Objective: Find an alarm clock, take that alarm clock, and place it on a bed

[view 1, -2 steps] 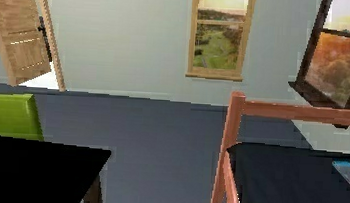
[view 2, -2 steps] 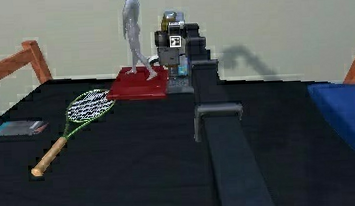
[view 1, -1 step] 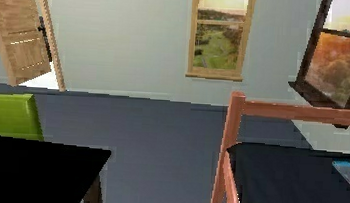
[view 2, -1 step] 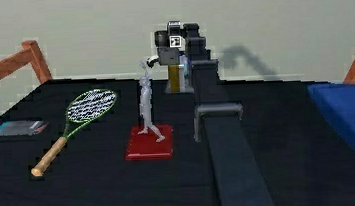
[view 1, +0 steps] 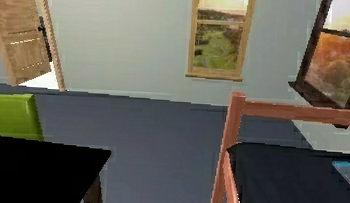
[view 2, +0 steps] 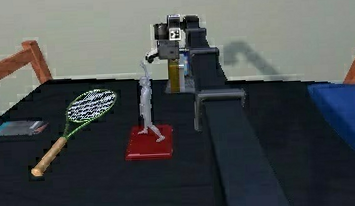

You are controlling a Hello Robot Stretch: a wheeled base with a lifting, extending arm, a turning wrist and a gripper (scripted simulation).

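Pale wall [view 1: 126, 47], grey-blue floor [view 1: 161, 139], open door [view 1: 24, 37], a light-framed window [view 1: 220, 37], a dark-framed window [view 1: 341, 53], green chair [view 1: 10, 116], black table [view 1: 29, 172], wooden-framed bed [view 1: 283, 110].

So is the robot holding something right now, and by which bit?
It cannot be told. The gripper ends by the top of the grey statue, which stands on the dark bed, so any hold is hidden.

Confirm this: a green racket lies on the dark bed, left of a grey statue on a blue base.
Wrong in one respect: the base under the statue is red, not blue, as the arm side view shows. The green racket does lie on the dark bed, left of the grey statue.
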